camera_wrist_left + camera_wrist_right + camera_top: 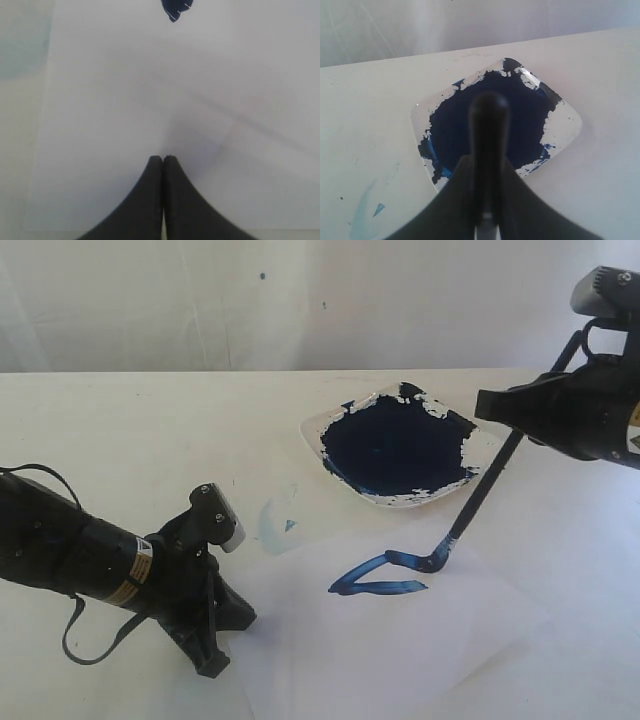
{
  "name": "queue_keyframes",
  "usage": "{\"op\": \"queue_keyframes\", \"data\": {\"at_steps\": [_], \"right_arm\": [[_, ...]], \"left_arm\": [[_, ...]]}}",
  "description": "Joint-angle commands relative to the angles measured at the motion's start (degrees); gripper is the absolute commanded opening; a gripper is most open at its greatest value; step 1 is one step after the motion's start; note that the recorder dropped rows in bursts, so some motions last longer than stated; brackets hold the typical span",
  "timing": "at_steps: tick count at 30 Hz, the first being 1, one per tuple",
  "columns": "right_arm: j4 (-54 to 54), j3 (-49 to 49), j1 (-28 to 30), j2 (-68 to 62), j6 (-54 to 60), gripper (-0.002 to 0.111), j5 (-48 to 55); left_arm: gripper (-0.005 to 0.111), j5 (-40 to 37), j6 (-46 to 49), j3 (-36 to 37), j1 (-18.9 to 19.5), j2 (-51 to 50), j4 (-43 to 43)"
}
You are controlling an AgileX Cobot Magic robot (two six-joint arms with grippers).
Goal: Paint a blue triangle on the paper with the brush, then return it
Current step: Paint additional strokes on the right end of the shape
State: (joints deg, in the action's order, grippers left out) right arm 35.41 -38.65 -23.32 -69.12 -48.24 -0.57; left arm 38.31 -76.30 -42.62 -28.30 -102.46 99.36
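Narrowly, the right hand (500, 408) pinches the brush (485, 490), tip on the paper (400, 640).

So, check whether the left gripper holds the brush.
No, the left gripper is shut on nothing over the paper, while the brush is in the right gripper.

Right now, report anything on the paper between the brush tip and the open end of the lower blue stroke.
Nothing visible does. The brush tip sits at the upper stroke end of the blue triangle; only bare paper lies between.

Open table (590, 580) right of paper (400, 650) — dish (396, 499) behind.
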Motion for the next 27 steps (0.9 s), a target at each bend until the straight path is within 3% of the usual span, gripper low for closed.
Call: {"op": "queue_keyframes", "data": {"at_steps": [1, 27], "right_arm": [[0.0, -0.1, -0.1, 1.9, -0.4, 0.0, 3.6], [-0.1, 0.1, -0.1, 6.2, -0.4, 0.0, 8.3]], "left_arm": [[0.0, -0.7, -0.3, -0.1, -0.4, -0.3, 0.6], [0.0, -0.5, -0.3, -0.1, -0.4, -0.3, 0.6]]}}
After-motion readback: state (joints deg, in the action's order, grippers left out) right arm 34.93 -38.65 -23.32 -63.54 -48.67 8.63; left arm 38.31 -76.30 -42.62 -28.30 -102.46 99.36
